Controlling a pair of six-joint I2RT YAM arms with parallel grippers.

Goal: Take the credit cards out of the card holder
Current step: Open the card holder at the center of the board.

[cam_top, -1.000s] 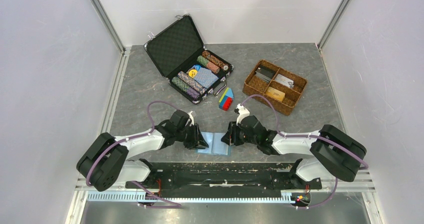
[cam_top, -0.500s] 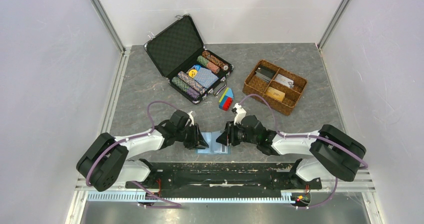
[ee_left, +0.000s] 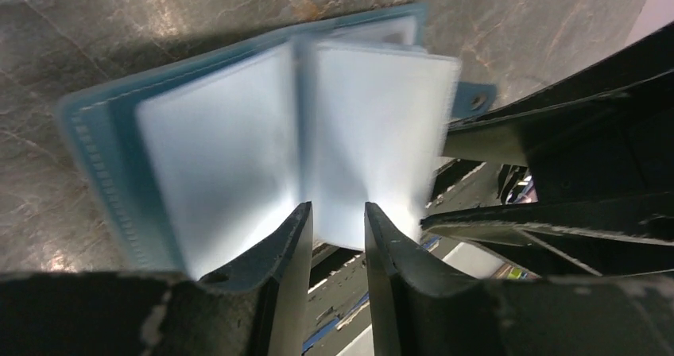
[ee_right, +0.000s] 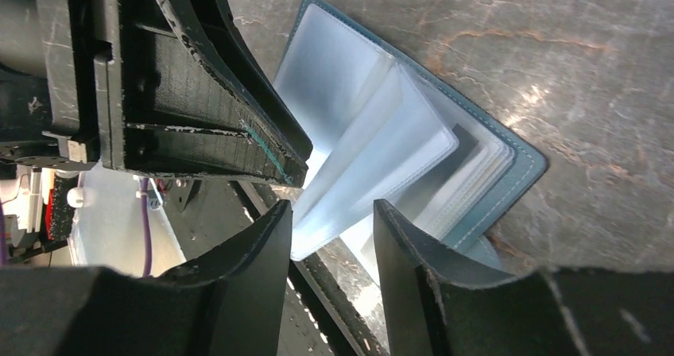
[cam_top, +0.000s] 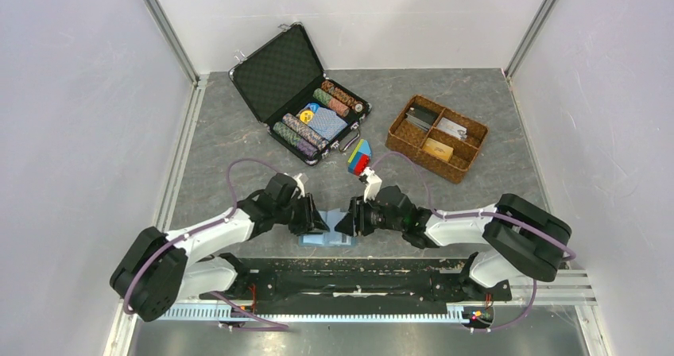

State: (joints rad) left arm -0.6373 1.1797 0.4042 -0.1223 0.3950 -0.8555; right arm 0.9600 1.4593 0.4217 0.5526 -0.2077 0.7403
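My left fingers point(cam_top: 319, 224) have stayed near the middle. They stand slightly apart, clamped on nothing I can see. Between the arms, the card holder point(cam_top: 324, 241) lies open at the near edge of the worktop point(cam_top: 230, 141). It was partly showing a second ago and still is. My right fingers point(cam_top: 343, 222) have closed in, parted and straddling a raised clear sleeve point(ee_right: 373, 149). No credit cards show in the exposed sleeves, so I judge I'm leafing through to find them.
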